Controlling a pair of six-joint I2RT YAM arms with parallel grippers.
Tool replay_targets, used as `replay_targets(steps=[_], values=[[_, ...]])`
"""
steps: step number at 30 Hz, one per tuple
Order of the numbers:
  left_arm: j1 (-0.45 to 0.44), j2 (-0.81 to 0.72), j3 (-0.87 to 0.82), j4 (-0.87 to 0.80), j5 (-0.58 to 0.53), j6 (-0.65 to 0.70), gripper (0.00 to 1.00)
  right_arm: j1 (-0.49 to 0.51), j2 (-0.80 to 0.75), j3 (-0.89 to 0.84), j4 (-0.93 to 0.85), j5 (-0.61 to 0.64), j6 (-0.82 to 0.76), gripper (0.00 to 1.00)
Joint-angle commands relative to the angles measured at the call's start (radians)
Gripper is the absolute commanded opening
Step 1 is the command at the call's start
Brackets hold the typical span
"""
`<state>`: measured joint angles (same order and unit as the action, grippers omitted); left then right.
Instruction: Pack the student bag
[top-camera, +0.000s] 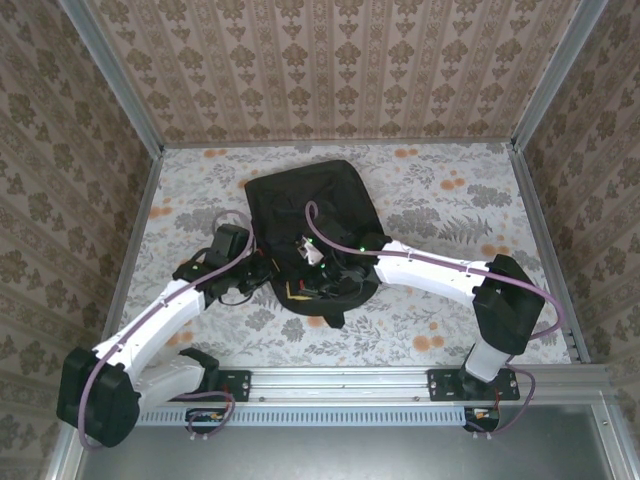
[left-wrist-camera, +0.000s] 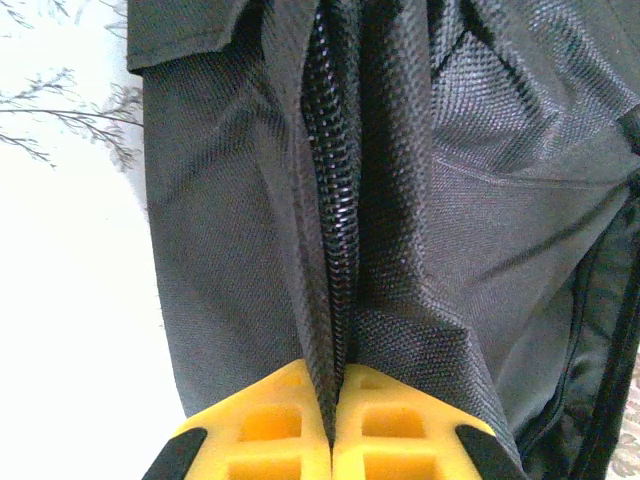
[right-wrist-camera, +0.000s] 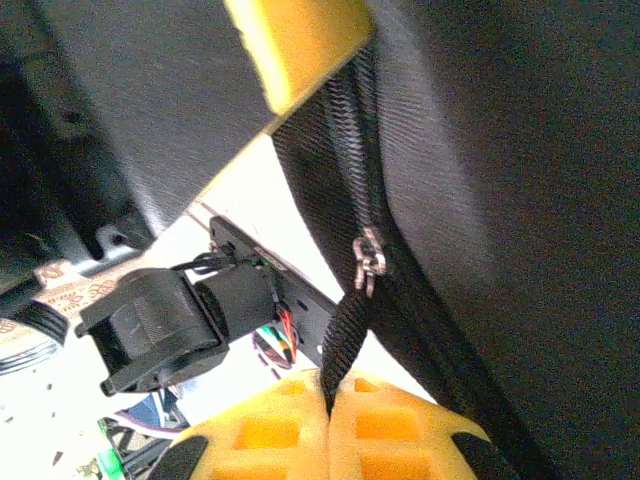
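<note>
From the overhead camera I see the backpack (top-camera: 310, 215) lying flat near the middle of the flowered table (top-camera: 440, 210), a little towards the far wall. The left arm (top-camera: 160, 320) reaches in to its near left side and the right arm (top-camera: 430, 265) to its near middle. Both arm ends are lost, black against black fabric, so I cannot read either grip from up here. A small yellow speck (top-camera: 296, 291) sits at the near edge of the backpack, too small to name.

On the left wrist camera, the left gripper (left-wrist-camera: 333, 385) has its yellow fingers pressed together, pinching a fold of backpack fabric right at the zipper (left-wrist-camera: 335, 200), which runs straight up from between them. The coil looks closed as far as I can follow it, and its upper end goes out of frame. The table on the left is washed out to near white.

On the right wrist camera, the right gripper (right-wrist-camera: 330, 385) is clamped narrow on a black woven strip of the backpack beside a small metal zipper pull (right-wrist-camera: 368, 262). I cannot tell whether that strip is zipper tape or a strap. Another yellow finger (right-wrist-camera: 300, 40) pokes in at the top, cut off by the frame. Black arm hardware with loose wires (right-wrist-camera: 160, 325) sits behind, partly blurred.
</note>
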<state>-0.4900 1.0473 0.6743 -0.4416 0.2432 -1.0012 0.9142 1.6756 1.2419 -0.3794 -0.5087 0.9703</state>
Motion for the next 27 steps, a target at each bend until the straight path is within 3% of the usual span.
replay_targets(steps=[1, 9, 19, 23, 27], values=[[0.027, -0.027, 0.042, -0.07, -0.043, 0.089, 0.0, 0.0, -0.003, -0.005, -0.052, -0.027, -0.018, 0.0], [0.105, -0.054, 0.048, -0.116, -0.039, 0.155, 0.0, -0.008, -0.049, -0.041, -0.072, -0.042, -0.03, 0.0], [0.113, -0.053, 0.076, -0.148, -0.047, 0.207, 0.0, -0.013, -0.051, -0.048, 0.021, -0.1, 0.024, 0.0], [0.111, -0.078, 0.096, -0.197, -0.007, 0.185, 0.41, -0.011, -0.016, -0.018, 0.077, -0.114, 0.07, 0.0], [0.101, -0.148, 0.067, -0.251, 0.024, 0.088, 0.5, -0.005, 0.023, 0.017, 0.114, -0.126, 0.099, 0.0]])
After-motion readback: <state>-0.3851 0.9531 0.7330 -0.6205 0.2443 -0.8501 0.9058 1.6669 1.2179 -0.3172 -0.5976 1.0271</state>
